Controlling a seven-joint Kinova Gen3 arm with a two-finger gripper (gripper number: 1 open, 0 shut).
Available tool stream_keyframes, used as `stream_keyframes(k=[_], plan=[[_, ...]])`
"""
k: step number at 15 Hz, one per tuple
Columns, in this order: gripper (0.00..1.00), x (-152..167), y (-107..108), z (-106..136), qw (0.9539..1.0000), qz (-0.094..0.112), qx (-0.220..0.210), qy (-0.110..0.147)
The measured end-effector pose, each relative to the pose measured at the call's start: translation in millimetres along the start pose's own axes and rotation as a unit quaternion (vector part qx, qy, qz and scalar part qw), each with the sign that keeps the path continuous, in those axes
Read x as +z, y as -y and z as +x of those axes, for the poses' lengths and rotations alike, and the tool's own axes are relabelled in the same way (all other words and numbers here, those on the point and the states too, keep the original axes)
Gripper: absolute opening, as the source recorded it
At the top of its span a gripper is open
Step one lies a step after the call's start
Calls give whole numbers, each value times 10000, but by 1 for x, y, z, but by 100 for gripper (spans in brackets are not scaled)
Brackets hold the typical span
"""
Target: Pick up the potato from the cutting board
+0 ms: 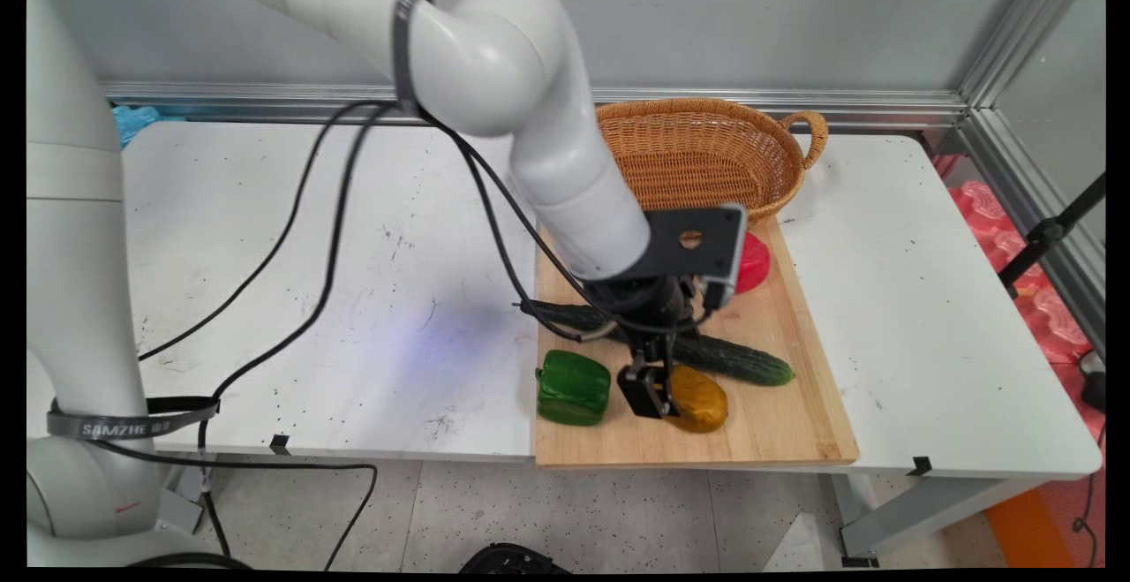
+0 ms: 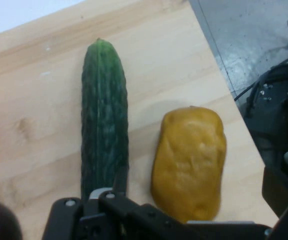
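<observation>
My gripper (image 1: 658, 388) hangs open just above a wooden cutting board (image 1: 777, 432). It is nearest to a yellow-brown potato (image 1: 702, 398), at that potato's left end. A long dark green cucumber (image 1: 733, 359) lies just behind the potato. In the hand view the potato (image 2: 189, 160) and the cucumber (image 2: 104, 115) lie side by side on the board (image 2: 34, 130), and the gripper (image 2: 199, 182) straddles the potato's near end without touching it. A green bell pepper (image 1: 574, 388) sits left of the gripper. Behind the hand, a red object (image 1: 753, 261) is partly hidden.
A wicker basket (image 1: 706, 154) with a handle stands behind the board, against the back wall rail. Black cables (image 1: 318, 238) trail from the arm across the left half of the white table (image 1: 927, 317). The board's front edge reaches the table's near edge.
</observation>
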Motion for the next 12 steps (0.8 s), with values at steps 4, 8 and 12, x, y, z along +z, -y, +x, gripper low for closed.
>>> stream_keyframes(k=[4,8,12], plan=[[100,27,3,6,9998,-28,197,93],[100,42,4,9,9994,-70,323,143],[0,53,5,10,9988,-122,432,182]])
